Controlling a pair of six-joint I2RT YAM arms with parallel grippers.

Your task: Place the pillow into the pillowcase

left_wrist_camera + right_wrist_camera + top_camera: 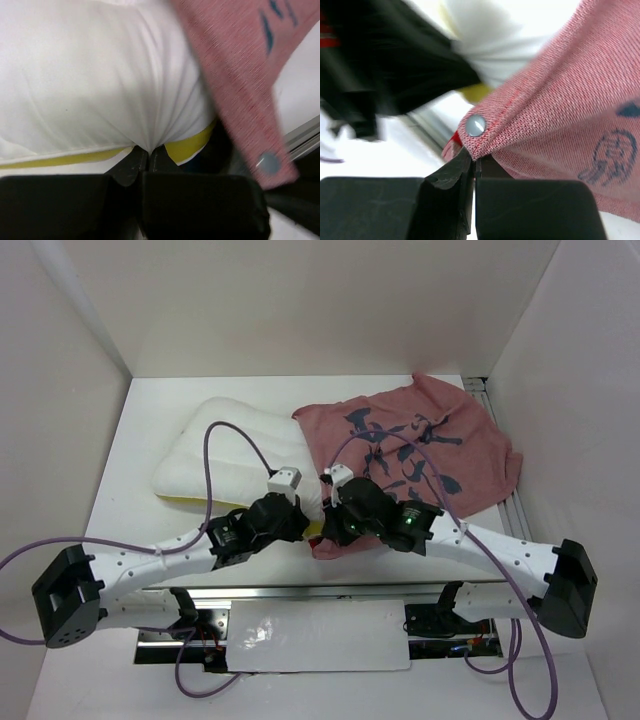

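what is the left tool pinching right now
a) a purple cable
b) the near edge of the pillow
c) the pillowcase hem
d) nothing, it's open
B: in the left wrist view the left tool is shut on a gathered fold of the white pillow at its yellow edge, while the pillowcase hangs beside it, pinched by the right tool.

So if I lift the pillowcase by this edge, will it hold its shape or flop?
Likely floppy: the pillowcase bunches into folds where the right gripper pinches it, and it lies rumpled on the table. It is probably light and thin, so it should droop closed unless held at two points. The knit looks grippy, so slipping seems unlikely.
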